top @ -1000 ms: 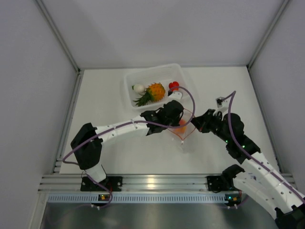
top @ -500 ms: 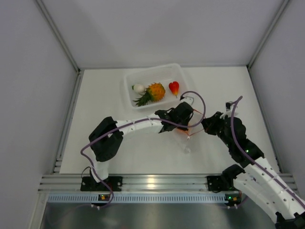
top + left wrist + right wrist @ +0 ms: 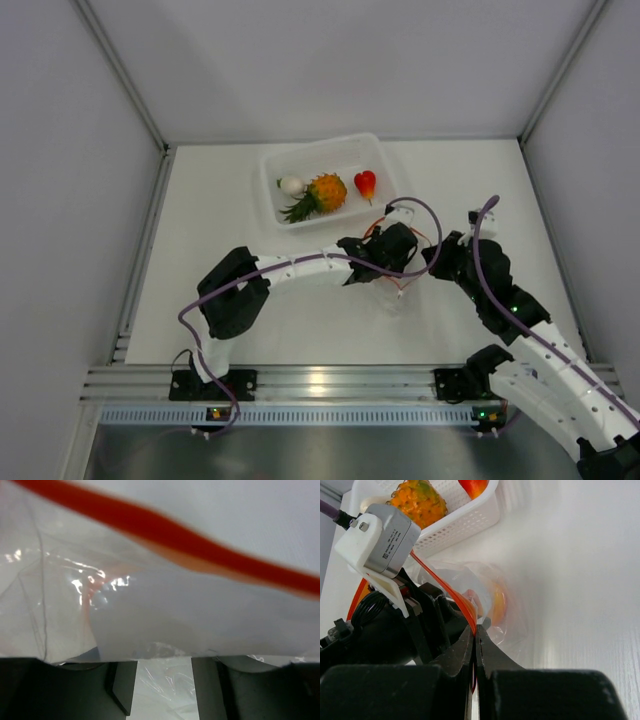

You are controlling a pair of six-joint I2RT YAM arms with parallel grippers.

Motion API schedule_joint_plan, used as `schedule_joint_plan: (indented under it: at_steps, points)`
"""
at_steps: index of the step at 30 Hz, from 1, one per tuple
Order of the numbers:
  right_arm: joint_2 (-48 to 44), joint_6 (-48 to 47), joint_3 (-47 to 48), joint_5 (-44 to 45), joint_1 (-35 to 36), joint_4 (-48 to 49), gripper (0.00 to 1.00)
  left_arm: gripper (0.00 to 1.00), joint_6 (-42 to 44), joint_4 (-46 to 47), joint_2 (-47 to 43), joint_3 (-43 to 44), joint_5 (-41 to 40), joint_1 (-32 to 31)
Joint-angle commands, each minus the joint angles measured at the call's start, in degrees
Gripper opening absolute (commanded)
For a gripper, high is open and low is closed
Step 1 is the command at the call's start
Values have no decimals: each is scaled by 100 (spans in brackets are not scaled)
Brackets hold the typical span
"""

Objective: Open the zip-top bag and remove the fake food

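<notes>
The zip-top bag lies between my two grippers, and its red-orange zip strip crosses the left wrist view. My right gripper is shut on the bag's zip edge; it also shows in the top view. A peach-coloured fruit sits inside the bag. My left gripper is at the bag's mouth, jaws apart, with clear film between them and nothing held. It also shows in the top view. The pineapple, white vegetable and red fruit lie in the tray.
The rigid white tray stands at the back centre, just behind the bag. Grey walls close in the table on the left, right and back. My left arm's wrist camera sits close in front of my right gripper.
My left gripper has moved right, away from the tray, to the bag's mouth. The red fruit stays in the tray. My right gripper keeps its hold and the bag's mouth is spread open around my left gripper.
</notes>
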Motion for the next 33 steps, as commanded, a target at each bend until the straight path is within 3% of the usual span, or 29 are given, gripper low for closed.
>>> schedule_joint_plan:
  at_steps: [1, 10, 18, 25, 33]
  points:
    - [-107, -108, 157, -33, -98, 213, 0, 50, 118, 88, 142, 261, -661, -21]
    - [-98, -126, 122, -86, -90, 248, 0, 54, 259, 88, 62, 252, -1277, -65]
    - [-133, -73, 43, -288, -98, 362, 0, 56, 101, 97, 580, 560, -1242, -3]
    - [-151, -82, -36, -420, -99, 407, 0, 73, 206, 88, 880, 788, -1567, 15]
    - [-81, -117, -63, -332, -99, 450, 0, 72, 233, 53, 845, 482, -1831, 50]
